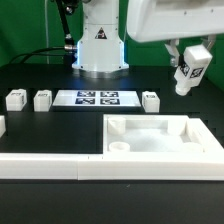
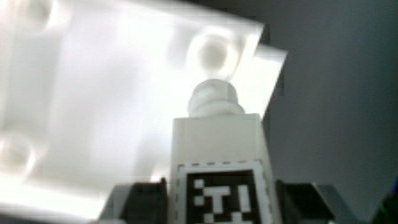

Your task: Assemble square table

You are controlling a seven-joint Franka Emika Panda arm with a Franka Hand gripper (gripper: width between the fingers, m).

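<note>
One leg [image 1: 190, 70] hangs above the square table top [image 1: 165, 140], our gripper [image 1: 189, 60] closed around it. The top lies beside the white rail [image 1: 50, 168]. We judge insertion is in hand: next, its screw end must meet a corner hole [image 2: 217, 45].

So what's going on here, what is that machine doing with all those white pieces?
A robot arm is putting a small table together. Its gripper is shut on one white leg and holds it in the air, with the leg's screw end pointing toward the square table top, which lies hollow side up. No leg is fitted yet. Three other legs lie loose in a row beside the marker board.
</note>
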